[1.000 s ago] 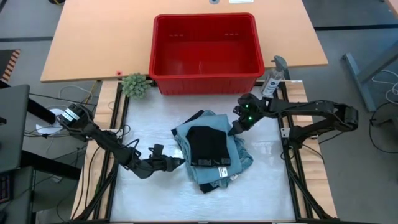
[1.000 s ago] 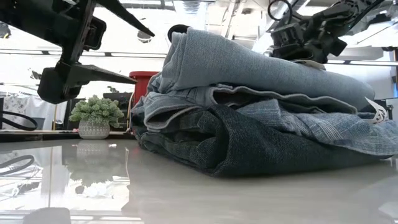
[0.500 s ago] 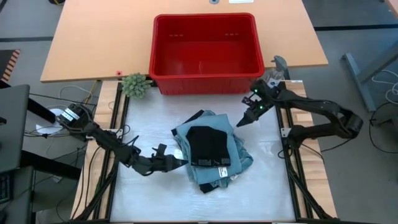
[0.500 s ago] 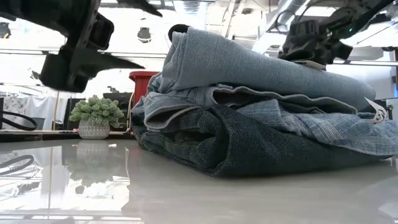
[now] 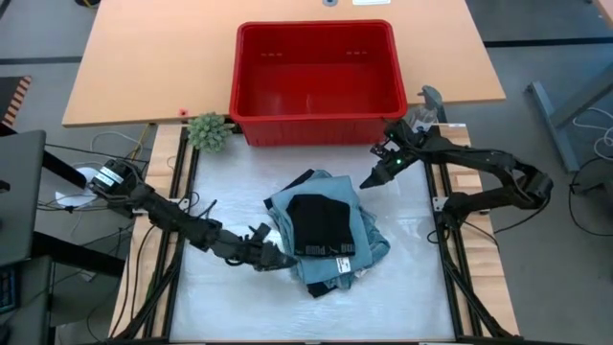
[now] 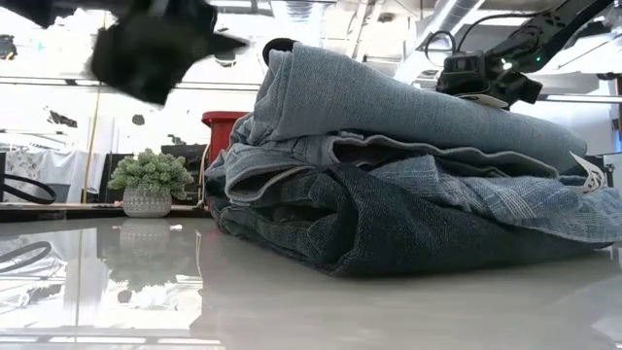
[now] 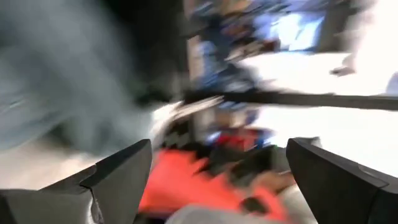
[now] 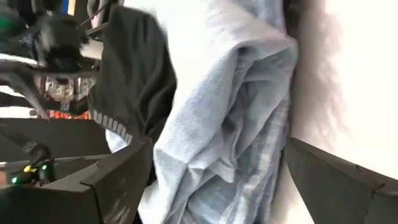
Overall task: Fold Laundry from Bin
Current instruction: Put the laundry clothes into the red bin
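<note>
The laundry (image 5: 321,235) lies as a folded stack of blue denim-like and plaid pieces in the middle of the white table, with a small black item (image 5: 319,225) on top. It also shows in the low view (image 6: 389,185) and in the right wrist view (image 8: 217,124). The red bin (image 5: 316,125) stands beyond the stack at the far edge. My left gripper (image 5: 281,259) is open, raised at the stack's near-left edge, and blurred in the low view (image 6: 155,44). My right gripper (image 5: 369,180) is open, above the table to the stack's far right.
A small potted plant (image 5: 207,131) stands left of the bin. A clear bottle (image 5: 420,120) stands right of it. Bare white tabletop (image 5: 230,182) lies left of the stack and along the near edge. Black frame rails run down both table sides.
My left gripper has risen and gone toward the stack's near-left edge, rolling as it went. My right gripper has swung away from the stack toward the table's far right. The stack has stayed in place.
</note>
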